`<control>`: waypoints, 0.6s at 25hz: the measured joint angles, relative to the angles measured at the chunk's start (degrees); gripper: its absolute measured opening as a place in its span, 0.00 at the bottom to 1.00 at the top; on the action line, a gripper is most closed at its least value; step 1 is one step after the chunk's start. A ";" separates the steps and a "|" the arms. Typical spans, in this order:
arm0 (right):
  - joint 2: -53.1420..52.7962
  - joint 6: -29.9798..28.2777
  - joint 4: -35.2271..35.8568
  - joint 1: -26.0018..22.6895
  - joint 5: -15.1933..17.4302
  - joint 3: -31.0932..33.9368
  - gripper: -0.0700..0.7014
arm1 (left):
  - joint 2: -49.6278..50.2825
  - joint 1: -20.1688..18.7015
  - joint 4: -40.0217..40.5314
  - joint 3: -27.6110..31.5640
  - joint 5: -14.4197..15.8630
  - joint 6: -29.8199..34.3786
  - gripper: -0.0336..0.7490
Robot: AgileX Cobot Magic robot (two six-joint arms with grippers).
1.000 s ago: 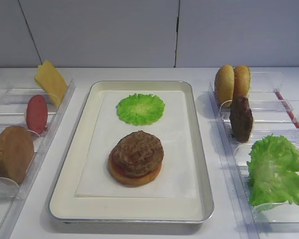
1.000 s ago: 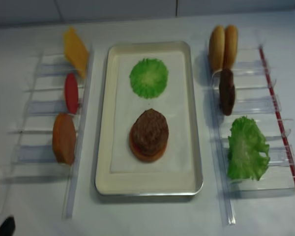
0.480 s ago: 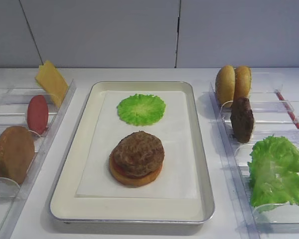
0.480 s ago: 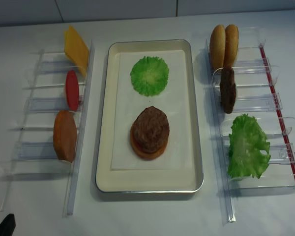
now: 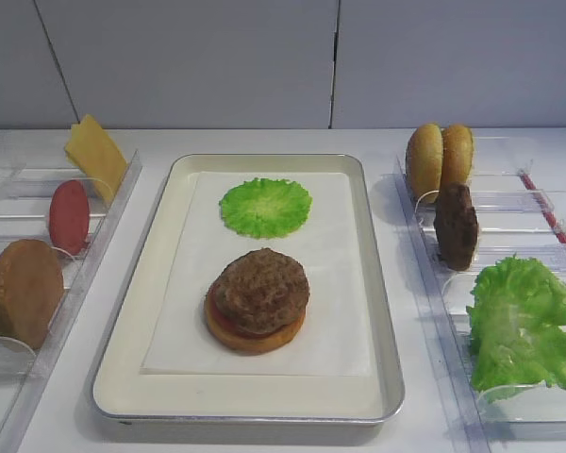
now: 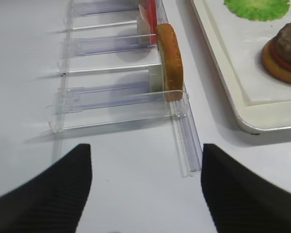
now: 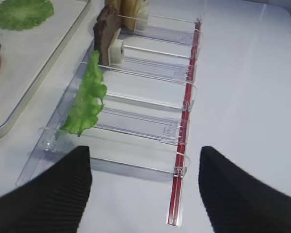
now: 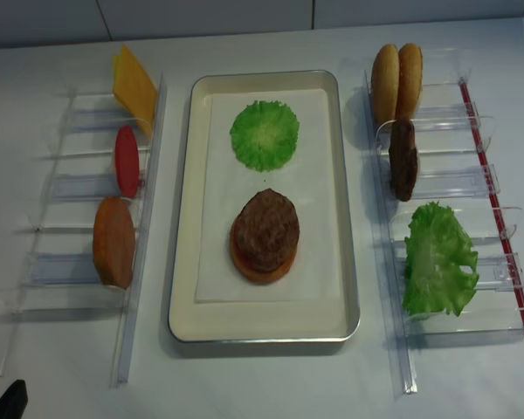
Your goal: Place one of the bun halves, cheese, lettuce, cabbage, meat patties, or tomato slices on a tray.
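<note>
Right end effector [image 7: 144, 187] hovering low over the white bench [image 7: 252, 73], fingers spread wide with nothing between them; just ahead, the near end of a clear plastic rack [image 7: 150, 128] with a red strip along its right edge; forward and left of the fingers, ruffled lettuce [image 7: 85, 99] standing on edge in the rack; further ahead, a dark meat patty [image 7: 105, 33] upright against a white block, then two bun halves [image 7: 131, 7] at the far end.

Left end effector [image 6: 146, 187] likewise wide apart and holding nothing; straight ahead and slightly right, a bun half [image 6: 169, 60] upright in the second rack [image 6: 106, 97]; beyond it a red tomato slice [image 6: 150, 14]; yellow cheese [image 5: 95, 154] at the far end, seen from overhead only.

Between both end effectors and further forward, the tray [image 5: 160, 226] with its paper liner; on the liner a stack of bun half, tomato slice and second patty [image 5: 260, 289] on top; behind the stack, apart from it, a flat round green cabbage leaf [image 5: 265, 207].
</note>
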 joint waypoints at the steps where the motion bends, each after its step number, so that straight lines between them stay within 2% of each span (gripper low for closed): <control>1: 0.00 0.00 -0.11 -1.04 0.00 0.00 0.72 | 0.00 0.00 0.00 0.00 0.00 0.00 0.64; 11: 0.00 0.00 -0.23 -15.10 0.00 0.00 0.72 | 0.00 0.00 0.00 0.00 0.00 0.00 0.64; 15: 0.00 0.00 -0.23 -16.62 0.00 0.00 0.72 | 0.00 0.00 0.00 0.00 0.00 0.00 0.64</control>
